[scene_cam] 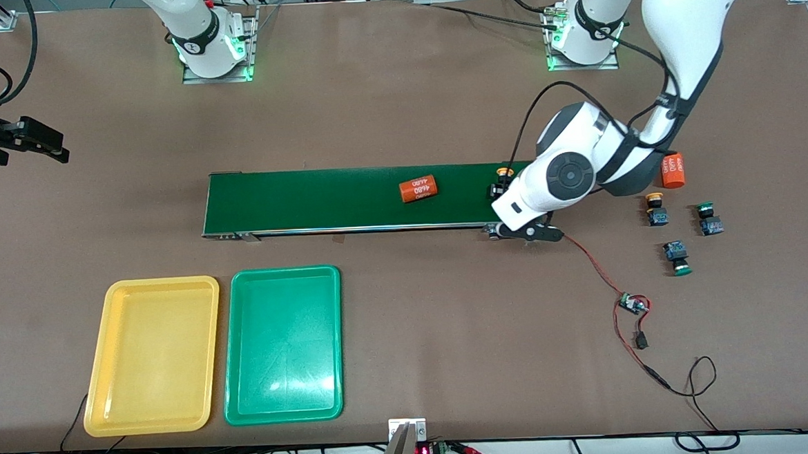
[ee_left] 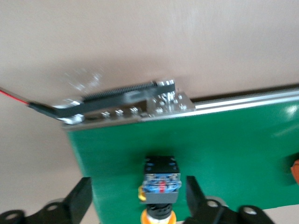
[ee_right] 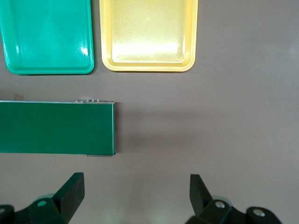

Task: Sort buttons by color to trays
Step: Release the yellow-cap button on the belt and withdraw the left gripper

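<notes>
Our left gripper [ee_left: 138,196] stands wide open astride a yellow button [ee_left: 160,184] on the belt [ee_left: 224,140], gripping nothing; our right gripper [ee_right: 135,196], at the tabletop's nine o'clock, waits open and empty.

Brown bench [scene_cam: 397,103] all round, with a long dark-green conveyor belt [scene_cam: 319,200] across it. On the belt, an orange cylinder [scene_cam: 418,189] with white print, and a button [ee_left: 160,184] with a black-and-blue body and yellow cap. A second orange cylinder [scene_cam: 673,171] lies off the belt. Nearby sit a yellow-capped button [scene_cam: 655,210] and two green-capped buttons [scene_cam: 708,218] [scene_cam: 677,257]. One tray is yellow [scene_cam: 153,356], the other green [scene_cam: 283,345]. White arms, black end effector fingers [ee_left: 77,200]. A red wire [scene_cam: 596,265] trails over the brown.
</notes>
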{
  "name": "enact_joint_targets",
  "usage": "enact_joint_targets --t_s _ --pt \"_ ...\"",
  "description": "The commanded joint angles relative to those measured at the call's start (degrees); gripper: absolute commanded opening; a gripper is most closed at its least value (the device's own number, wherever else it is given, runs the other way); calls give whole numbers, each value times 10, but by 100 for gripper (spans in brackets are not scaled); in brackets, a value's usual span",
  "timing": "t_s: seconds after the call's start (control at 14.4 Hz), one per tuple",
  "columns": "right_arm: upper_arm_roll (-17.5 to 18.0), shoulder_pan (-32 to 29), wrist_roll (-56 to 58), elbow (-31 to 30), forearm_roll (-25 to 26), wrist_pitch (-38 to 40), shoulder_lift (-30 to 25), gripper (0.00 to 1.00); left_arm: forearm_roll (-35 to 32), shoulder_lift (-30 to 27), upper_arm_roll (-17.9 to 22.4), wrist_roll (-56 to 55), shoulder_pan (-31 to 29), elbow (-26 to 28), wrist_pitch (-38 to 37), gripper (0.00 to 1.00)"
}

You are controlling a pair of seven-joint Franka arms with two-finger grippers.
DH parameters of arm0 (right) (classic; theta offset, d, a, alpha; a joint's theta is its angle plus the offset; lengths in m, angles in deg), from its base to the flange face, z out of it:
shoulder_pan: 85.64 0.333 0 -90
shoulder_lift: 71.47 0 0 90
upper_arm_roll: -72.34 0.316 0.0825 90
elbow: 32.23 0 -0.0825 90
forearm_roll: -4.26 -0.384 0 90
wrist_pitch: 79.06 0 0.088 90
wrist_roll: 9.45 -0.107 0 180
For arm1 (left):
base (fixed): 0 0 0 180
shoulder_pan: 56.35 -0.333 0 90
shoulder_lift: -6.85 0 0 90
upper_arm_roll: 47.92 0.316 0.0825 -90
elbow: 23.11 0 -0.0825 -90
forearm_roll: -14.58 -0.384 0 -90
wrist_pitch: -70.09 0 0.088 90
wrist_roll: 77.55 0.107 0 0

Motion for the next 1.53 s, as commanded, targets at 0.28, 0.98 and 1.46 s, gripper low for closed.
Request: enact_joint_targets --t_s 0.28,0.98,1.46 --pt "2 -8 2 -8 -10 -3 -6 100 -17 -22 13 86 -88 -99 -143 100" --pt "2 -10 2 -8 -10 -3 -6 100 -136 1 15 185 -240 7 -84 100" --pt "2 -15 2 -9 -11 -6 -4 100 -187 -1 15 186 -333 164 141 100"
